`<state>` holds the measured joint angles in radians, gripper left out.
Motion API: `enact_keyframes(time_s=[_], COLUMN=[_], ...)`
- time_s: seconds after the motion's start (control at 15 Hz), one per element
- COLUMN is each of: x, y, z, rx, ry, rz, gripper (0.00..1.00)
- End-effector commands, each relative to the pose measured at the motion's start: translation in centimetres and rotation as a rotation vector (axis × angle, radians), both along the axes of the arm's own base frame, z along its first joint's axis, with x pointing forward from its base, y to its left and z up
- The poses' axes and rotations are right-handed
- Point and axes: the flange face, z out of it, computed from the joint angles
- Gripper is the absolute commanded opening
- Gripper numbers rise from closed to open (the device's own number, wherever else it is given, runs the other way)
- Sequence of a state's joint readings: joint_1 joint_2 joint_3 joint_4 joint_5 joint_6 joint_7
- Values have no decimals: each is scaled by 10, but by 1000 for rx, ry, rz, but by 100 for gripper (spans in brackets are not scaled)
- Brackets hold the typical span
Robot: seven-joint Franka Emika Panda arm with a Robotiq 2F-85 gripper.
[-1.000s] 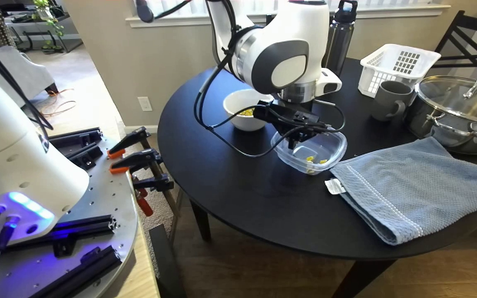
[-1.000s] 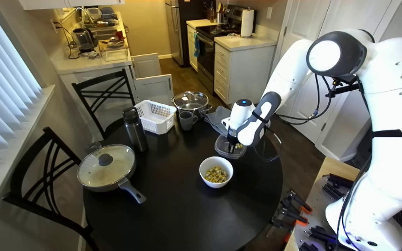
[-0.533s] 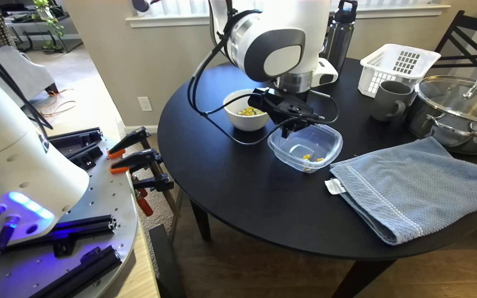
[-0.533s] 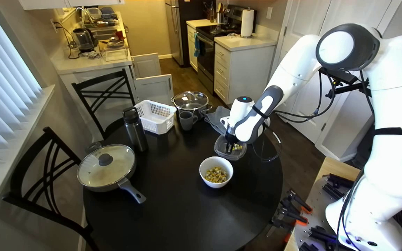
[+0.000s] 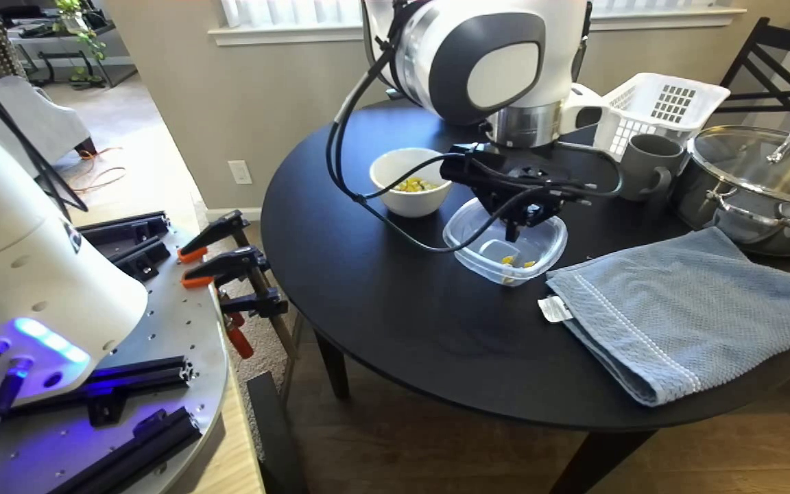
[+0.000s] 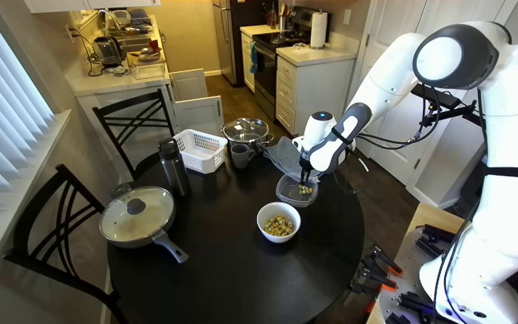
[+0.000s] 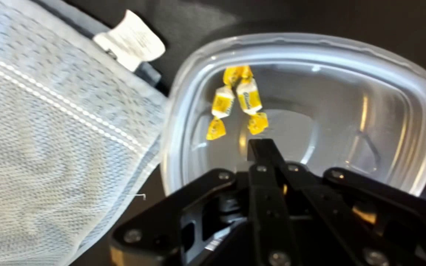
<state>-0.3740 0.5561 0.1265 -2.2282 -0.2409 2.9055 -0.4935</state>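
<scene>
Claw — clenched — hangs over the open-mouthed tub, whose rim lies just beside the towel.

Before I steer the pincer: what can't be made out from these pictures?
Wrist view: the pincer hides part of the plastic container.
Wrist view: lettering on the two wrapped candies is blurred.
Wrist view: the towel is cut off by the left edge.
In an exterior view: the pieces in the white bowl are too small to count.
In an exterior view: the steel pot is cut off by the right edge.
</scene>
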Motion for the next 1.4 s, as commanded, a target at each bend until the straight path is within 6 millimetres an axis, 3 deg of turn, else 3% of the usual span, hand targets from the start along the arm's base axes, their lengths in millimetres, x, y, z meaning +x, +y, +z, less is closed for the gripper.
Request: enact_keyframes(time_s=[0.0, 0.07, 0.2, 0.73, 0.8, 0.87, 1.0, 1.33], x=[-1, 0, 2, 3, 2, 1, 1, 0], y=[-20, -24, -27, -26, -25, -24, -23, -18], z=[5, 3, -2, -28, -31, -34, -38, -38], rx=[-45, -45, -40, -21, -18, -13, -7, -3], ry=[1, 2, 4, 41, 43, 47, 52, 53], rz=[45, 52, 73, 133, 139, 142, 149, 157], gripper=[26, 26, 36, 88, 83, 49, 54, 22])
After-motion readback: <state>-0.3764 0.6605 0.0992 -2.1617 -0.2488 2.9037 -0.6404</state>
